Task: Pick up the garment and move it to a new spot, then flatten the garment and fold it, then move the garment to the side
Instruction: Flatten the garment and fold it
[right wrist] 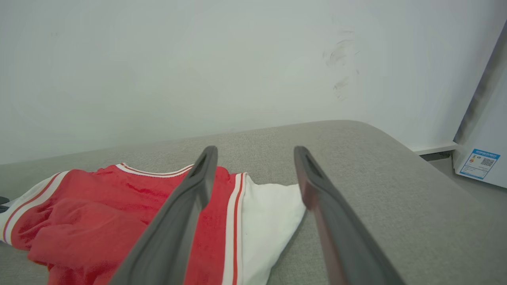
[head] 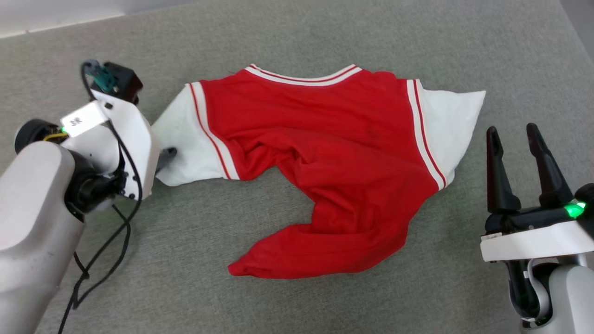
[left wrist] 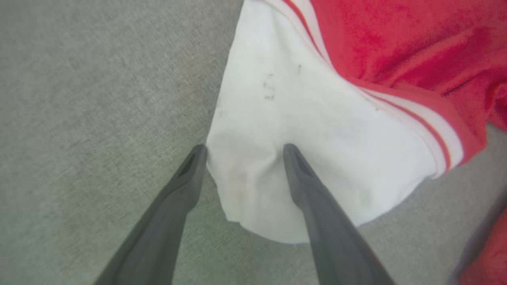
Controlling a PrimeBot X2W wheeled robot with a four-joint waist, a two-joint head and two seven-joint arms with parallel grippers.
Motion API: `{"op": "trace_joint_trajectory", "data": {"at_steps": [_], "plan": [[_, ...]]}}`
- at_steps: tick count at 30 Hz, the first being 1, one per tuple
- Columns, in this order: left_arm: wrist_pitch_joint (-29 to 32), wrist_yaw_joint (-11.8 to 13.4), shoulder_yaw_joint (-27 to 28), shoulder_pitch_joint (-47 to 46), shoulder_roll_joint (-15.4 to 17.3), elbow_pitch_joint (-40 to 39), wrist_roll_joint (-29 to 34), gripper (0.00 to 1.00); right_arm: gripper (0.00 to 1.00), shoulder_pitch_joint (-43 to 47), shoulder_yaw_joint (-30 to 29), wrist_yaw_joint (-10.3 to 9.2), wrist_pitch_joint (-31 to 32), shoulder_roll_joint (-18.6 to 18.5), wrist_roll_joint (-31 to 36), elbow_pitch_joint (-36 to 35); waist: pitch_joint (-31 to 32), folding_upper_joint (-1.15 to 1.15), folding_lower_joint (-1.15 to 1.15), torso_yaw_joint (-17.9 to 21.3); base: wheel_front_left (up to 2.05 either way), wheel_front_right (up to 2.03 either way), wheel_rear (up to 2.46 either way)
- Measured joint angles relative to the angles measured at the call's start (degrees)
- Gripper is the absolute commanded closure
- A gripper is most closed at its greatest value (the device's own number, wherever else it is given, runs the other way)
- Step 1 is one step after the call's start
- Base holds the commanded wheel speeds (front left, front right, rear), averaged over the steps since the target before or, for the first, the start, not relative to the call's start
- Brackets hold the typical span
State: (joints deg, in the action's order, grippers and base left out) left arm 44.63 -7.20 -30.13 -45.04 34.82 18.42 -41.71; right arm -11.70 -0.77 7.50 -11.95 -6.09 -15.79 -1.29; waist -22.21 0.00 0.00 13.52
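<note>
My left pincer (left wrist: 243,149), spread wide, straddled the white sleeve (left wrist: 297,118) edge of the garment (head: 325,139); my right pincer (head: 513,132) gaped just beside it.

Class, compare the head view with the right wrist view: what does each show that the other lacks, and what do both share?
Head view: the left arm's pale forearm and black cable. Right wrist view: scuff marks on the wall and a white box with a blue label. Both: the red shirt, the grey fabric surface, the open right hand.
</note>
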Motion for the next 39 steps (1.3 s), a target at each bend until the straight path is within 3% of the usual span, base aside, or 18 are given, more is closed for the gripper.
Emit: {"op": "trace_joint_trajectory", "data": {"at_steps": [6, 7, 8, 9, 19, 26, 32, 39], "plan": [[4.2, 0.2, -2.9, -1.1, 1.0, 1.5, 1.6, 0.00, 0.00, -0.1, 0.7, 0.00, -1.0, 0.5, 0.3, 1.3, -1.5, 0.00, 0.00, 1.2, 0.00, 0.00, 0.00], [4.3, 0.2, -3.0, -1.0, 1.1, 1.6, 1.6, 0.25, 0.00, -0.1, 0.8, 0.00, -1.1, 0.5, 0.3, 1.5, -1.5, 0.00, 0.00, 1.2, 0.00, 0.00, 0.00], [4.4, 0.2, -3.1, -1.0, 1.1, 1.6, 1.4, 0.93, 0.00, -0.1, 0.8, 0.00, -1.2, 0.5, 0.4, 1.6, -1.4, 0.00, 0.00, 1.2, 0.00, 0.00, 0.00], [4.2, 0.2, -3.2, -0.8, 1.1, 1.6, 1.0, 1.00, 0.00, -0.1, 0.8, 0.00, -1.2, 0.5, 0.6, 1.8, -1.3, 0.00, 0.00, 1.1, 0.00, 0.00, 0.00], [-6.1, 0.4, -2.0, 8.0, 4.6, -1.8, 1.1, 1.00, 0.00, 0.2, 0.0, 0.00, -0.6, 0.0, 1.3, 2.8, 2.4, 0.00, 0.00, -1.4, 0.00, 0.00, 0.00], [-9.5, 0.9, -2.8, 16.6, 7.1, -7.9, 1.3, 1.00, 0.00, 1.5, -0.3, 0.00, 0.9, -0.5, 1.4, 2.7, 6.0, 0.00, 0.00, -4.4, 0.00, 0.00, 0.00], [-11.4, 2.2, -5.0, 24.1, 7.2, -14.1, 1.1, 1.00, 0.00, 2.6, -0.3, 0.00, 2.5, -0.6, 2.0, 2.9, 8.8, 0.00, 0.00, -7.0, 0.00, 0.00, 0.00], [-17.2, 5.0, -5.3, 28.6, 5.7, -15.7, 2.7, 1.00, 0.00, 3.7, -0.3, 0.00, 3.9, -0.6, 2.3, 3.2, 10.9, 0.00, 0.00, -9.1, 0.00, 0.00, 0.00]]}}
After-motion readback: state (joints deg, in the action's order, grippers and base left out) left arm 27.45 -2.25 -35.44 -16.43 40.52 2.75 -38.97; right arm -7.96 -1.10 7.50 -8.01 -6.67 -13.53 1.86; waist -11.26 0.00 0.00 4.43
